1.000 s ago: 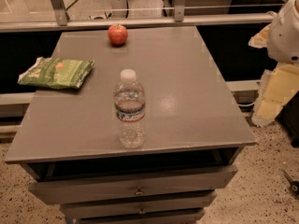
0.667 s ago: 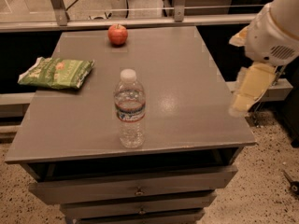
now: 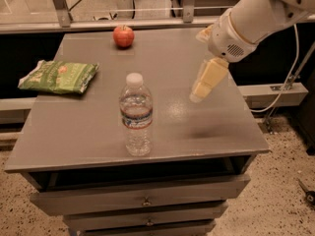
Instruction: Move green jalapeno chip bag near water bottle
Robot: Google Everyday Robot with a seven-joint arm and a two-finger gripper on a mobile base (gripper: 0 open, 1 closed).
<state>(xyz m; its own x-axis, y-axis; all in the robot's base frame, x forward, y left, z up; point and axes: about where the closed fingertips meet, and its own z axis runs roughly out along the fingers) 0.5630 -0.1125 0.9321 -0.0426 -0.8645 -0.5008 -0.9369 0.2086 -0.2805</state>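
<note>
Arm motion is the news: the claw [image 3: 203, 85] has swung in from beyond the right edge and now hangs over the right half of the worktop [image 3: 88, 132], to the right of the water bottle [image 3: 136, 114]. The green chip bag [image 3: 59, 76] lies untouched at the left edge, well apart from the water bottle, so your reach has only begun. The claw stands wide open; it seems to carry and touch nothing.
</note>
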